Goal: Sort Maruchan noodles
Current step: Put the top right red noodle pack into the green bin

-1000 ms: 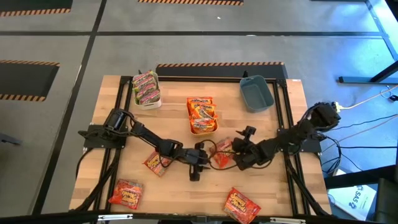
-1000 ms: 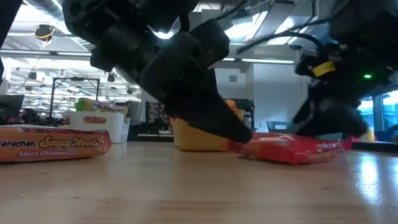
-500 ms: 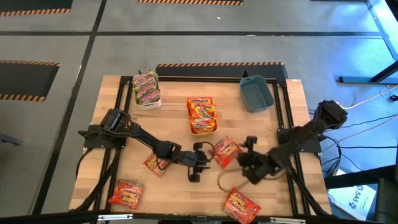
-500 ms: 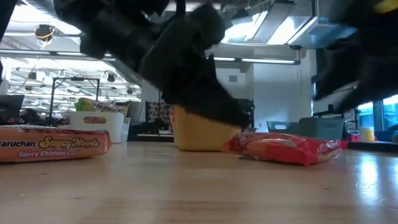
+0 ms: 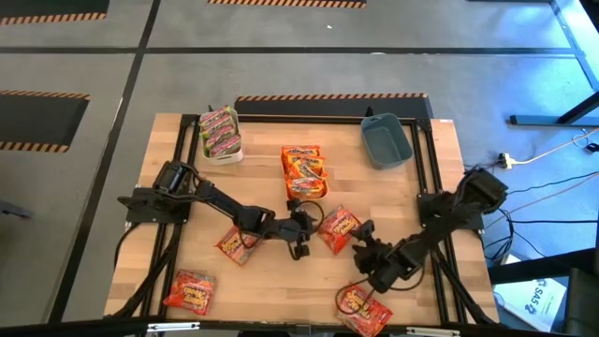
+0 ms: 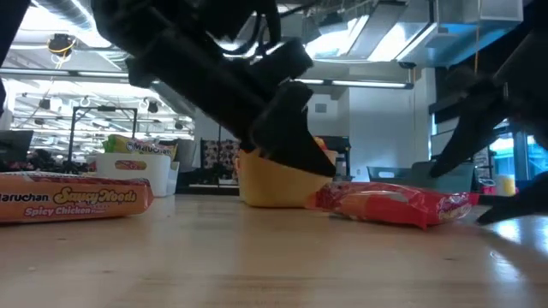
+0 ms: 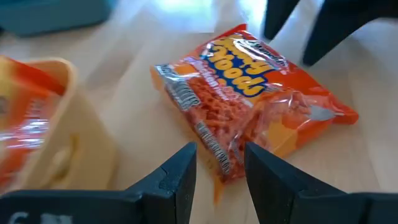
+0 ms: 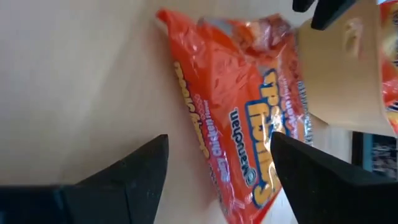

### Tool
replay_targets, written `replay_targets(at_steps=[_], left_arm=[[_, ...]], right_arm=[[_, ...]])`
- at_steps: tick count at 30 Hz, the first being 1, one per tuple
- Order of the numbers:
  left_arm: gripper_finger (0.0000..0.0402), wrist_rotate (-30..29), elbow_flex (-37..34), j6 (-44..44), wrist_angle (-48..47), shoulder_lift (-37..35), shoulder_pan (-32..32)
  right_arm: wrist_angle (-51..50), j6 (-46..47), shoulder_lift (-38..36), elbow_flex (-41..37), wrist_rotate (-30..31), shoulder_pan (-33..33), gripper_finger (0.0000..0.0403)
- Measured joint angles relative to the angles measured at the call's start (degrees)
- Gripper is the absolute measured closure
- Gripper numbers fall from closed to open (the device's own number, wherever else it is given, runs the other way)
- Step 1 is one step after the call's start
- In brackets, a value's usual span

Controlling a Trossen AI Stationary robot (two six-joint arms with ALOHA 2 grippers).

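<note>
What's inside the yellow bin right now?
The yellow bin holds orange-yellow packets stacked flat, two or three showing from above. Anything under the top layer is covered, so the full count is unclear. The left gripper hangs just in front of the bin, empty.

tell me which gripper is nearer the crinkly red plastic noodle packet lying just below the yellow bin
Right. The right gripper sits right beside the red noodle packet, nearly at its edge; the left gripper is a little off its other corner.

I see 2 matte black jointed arms, each trailing thin looped black cables. My left gripper [image 7: 219,168] and right gripper [image 8: 219,163] each have 2 wedge-shaped dark fingers.
</note>
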Motion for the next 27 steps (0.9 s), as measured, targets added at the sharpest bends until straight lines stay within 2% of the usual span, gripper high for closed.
replay_targets(at_steps=[5,12,17,20,23,27], left_arm=[[0.0274,5.5,0.0,-1.9,0.1,2.1,1.6],[0.0274,6.4,0.0,-3.0,0.2,2.4,1.6],[0.0274,11.2,0.0,-3.0,1.2,2.4,1.6],[0.0274,12.1,0.0,-3.0,1.2,2.4,1.6],[0.0274,12.2,0.0,-3.0,1.1,2.4,1.6],[0.0274,12.3,0.0,-3.0,1.0,2.4,1.5]], right_arm=[[1.4,-1.8,3.2,0.2,1.3,-3.1,0.0133],[2.6,-5.1,3.8,0.2,3.4,-5.0,0.0133],[2.5,-5.7,3.9,0.1,4.8,-6.8,0.0133],[3.1,-3.4,3.9,0.0,4.4,-8.2,0.0133],[3.6,-2.1,3.9,-0.1,4.2,-8.8,0.0149],[3.7,-1.8,3.9,-0.1,4.1,-8.7,0.0199]])
